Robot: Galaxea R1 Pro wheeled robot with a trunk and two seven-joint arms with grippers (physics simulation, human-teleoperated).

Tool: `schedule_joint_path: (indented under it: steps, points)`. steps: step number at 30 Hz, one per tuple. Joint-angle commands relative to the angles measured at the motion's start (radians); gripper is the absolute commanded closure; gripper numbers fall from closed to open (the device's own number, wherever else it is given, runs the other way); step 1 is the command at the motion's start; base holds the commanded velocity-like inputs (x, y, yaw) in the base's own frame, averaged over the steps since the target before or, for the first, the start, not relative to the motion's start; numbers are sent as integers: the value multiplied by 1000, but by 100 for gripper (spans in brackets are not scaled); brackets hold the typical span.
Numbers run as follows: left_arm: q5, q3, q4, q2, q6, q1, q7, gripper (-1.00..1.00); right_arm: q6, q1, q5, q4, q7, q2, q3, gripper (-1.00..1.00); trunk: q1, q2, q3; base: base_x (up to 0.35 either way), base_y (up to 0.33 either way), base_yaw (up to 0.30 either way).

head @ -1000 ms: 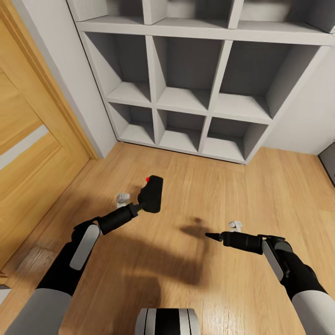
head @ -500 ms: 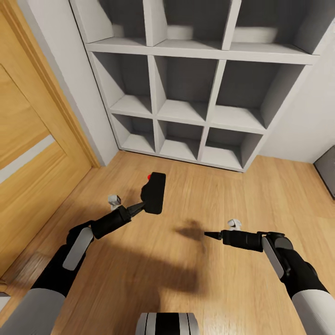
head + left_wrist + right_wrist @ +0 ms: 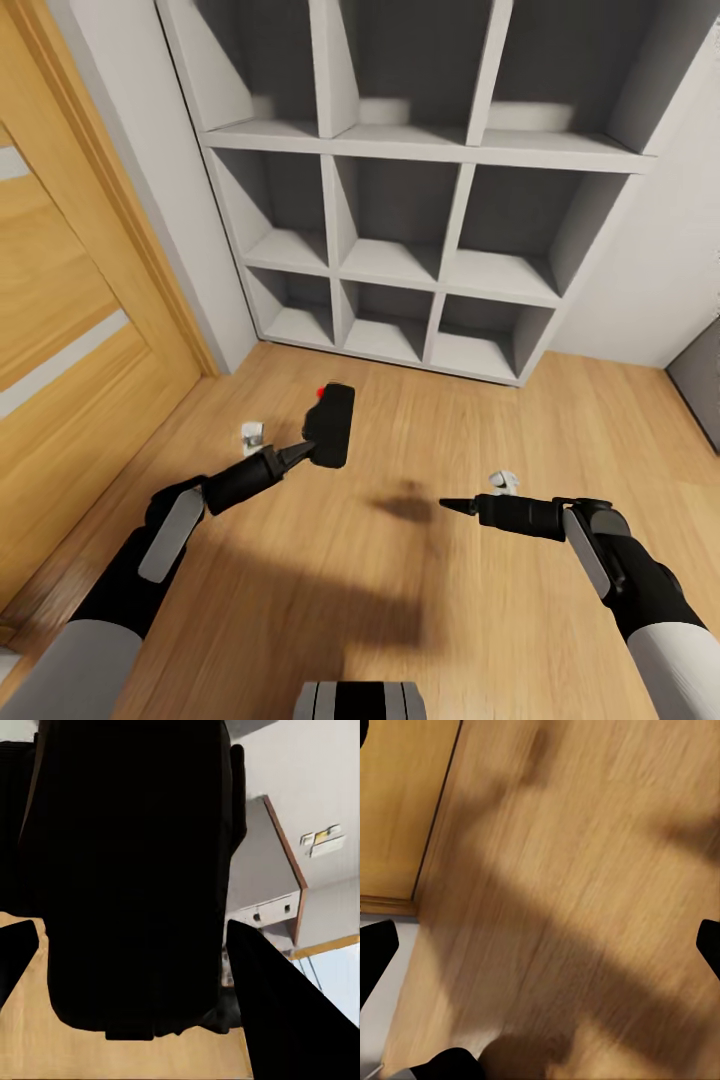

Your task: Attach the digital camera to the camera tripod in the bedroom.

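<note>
1. The view has tilted up since a second ago: more of the shelf unit shows, so the robot is in transit.
2. Left gripper fingers stay clamped on the digital camera, carried above the wood floor.
3. Right gripper fingers are narrow and empty; the tripod is yet to be reached.

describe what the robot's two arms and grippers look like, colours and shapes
In the head view both arms start as light grey-white upper segments, then turn matte black, each with a pale grey oblong panel along the forearm. The wrists are black cylinders narrowing into the left gripper and right gripper, whose black fingers taper to points. A small white-grey block sits beside each wrist. No cables or markings are visible.
</note>
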Motion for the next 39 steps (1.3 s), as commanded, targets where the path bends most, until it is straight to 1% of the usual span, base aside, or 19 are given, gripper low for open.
schedule_joint_path:
  steps: [1,2,3,5,9,12,14,16,21,24,28,39]
  points:
    - [8,0,-5,-1,8,-1,77,100,5,0,-1,0,2,0,-1,-100,-1,0,3,0,0,0]
    - [8,1,-8,-2,8,-1,115,100,5,0,-1,0,2,0,-1,-100,-1,0,7,0,0,0]
    - [9,1,-12,-3,8,-1,183,100,5,0,-1,0,1,0,-1,-100,-2,0,11,0,0,0]
    - [11,3,-18,-11,8,-1,271,100,13,0,0,0,1,0,-1,-100,-2,1,19,0,0,0]
    - [15,5,-17,-15,9,-1,272,100,49,0,-1,0,-1,1,-1,-100,-4,2,34,0,0,0]
    - [28,8,-2,-17,6,-1,276,100,59,0,0,-6,-1,-2,-1,-100,-6,3,46,0,0,0]
    - [28,9,-1,-17,6,-1,277,100,60,0,0,-6,-1,-1,0,-100,-6,3,54,0,0,0]
    - [28,12,18,-17,6,-1,279,100,61,0,0,-6,-1,4,0,-100,-7,3,61,0,0,0]
    - [31,14,66,-17,1,-1,276,100,62,0,-2,-7,1,3,-1,-100,-10,5,81,0,0,0]
    - [43,15,73,-17,0,-1,275,100,64,0,-3,-8,2,4,-2,-100,-11,5,92,0,0,0]
    - [75,15,77,-16,-1,-1,280,100,64,0,-4,-8,2,3,-5,-100,-13,6,108,0,0,0]
    - [86,15,78,-15,-2,-1,280,100,65,0,-4,-8,3,6,-4,-100,-18,9,150,0,0,0]
